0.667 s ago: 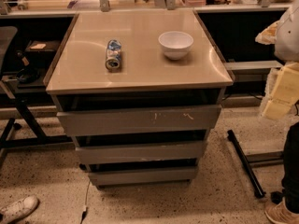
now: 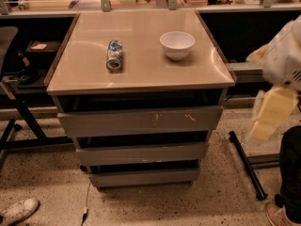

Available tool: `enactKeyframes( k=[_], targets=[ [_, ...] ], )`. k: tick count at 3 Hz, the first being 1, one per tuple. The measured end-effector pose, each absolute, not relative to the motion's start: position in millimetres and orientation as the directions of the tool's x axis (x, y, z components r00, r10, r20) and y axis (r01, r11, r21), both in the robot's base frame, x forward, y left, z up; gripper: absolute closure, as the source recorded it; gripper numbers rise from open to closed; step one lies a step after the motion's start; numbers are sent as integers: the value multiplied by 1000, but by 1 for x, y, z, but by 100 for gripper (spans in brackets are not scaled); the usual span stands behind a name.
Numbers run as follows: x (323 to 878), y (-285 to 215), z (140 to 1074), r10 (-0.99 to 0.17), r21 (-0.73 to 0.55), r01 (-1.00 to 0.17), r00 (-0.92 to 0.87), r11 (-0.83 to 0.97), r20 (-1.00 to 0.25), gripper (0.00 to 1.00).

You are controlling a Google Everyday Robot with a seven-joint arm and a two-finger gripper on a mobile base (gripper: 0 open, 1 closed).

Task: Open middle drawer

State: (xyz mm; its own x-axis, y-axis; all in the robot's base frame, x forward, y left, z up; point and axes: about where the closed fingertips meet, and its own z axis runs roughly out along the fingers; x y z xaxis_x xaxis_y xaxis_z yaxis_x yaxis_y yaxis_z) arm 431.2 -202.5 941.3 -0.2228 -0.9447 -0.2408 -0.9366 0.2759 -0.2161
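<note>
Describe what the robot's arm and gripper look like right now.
The arm is a bulky, rounded white shell with a few dark vent-like slits on its side. Below it hangs the gripper, a pale yellow, flat, elongated piece, at the right edge of the view, well right of the middle drawer. No cables or markings show on either.
</note>
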Motion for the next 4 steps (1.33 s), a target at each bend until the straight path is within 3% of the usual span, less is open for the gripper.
enactKeyframes(
  k=[2, 4],
  targets=[
    [411, -165, 790, -946, -5, -966, -251, 258, -203, 0],
    [401, -152, 747, -936, 67, -966, -259, 251, -236, 0]
  ],
)
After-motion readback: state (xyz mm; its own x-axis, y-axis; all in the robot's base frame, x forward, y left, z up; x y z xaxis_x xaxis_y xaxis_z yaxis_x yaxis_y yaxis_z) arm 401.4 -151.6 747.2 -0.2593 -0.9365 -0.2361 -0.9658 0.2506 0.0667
